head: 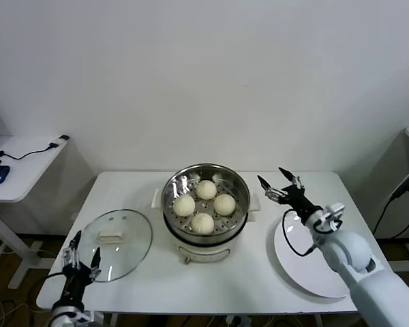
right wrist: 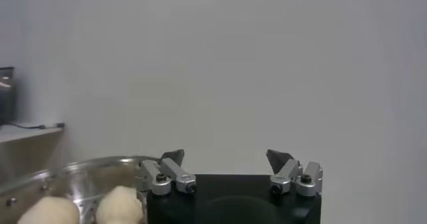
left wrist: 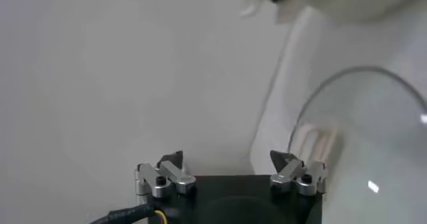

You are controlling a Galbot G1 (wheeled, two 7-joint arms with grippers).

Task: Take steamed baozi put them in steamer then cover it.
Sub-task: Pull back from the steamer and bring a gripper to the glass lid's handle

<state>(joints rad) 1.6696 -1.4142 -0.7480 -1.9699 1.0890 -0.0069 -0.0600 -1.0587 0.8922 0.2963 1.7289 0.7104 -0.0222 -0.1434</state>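
Metal fingers of the right gripper [head: 280, 182] stand apart, empty, at three o'clock of the steamer [head: 206, 204], above a white plate [head: 307, 262]. Four buns [head: 204, 206] sit inside the steamer. The left gripper [head: 82, 248], also spread and empty, hangs at seven o'clock beside the glass lid [head: 116, 244] lying on the table [head: 211, 286].

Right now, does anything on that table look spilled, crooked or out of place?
Nothing stands out. All four baozi sit neatly in the open steamer. The glass cover lies flat on the table to its left, not yet on. A white plate lies bare on the right. Left gripper and right gripper are open, holding nothing.
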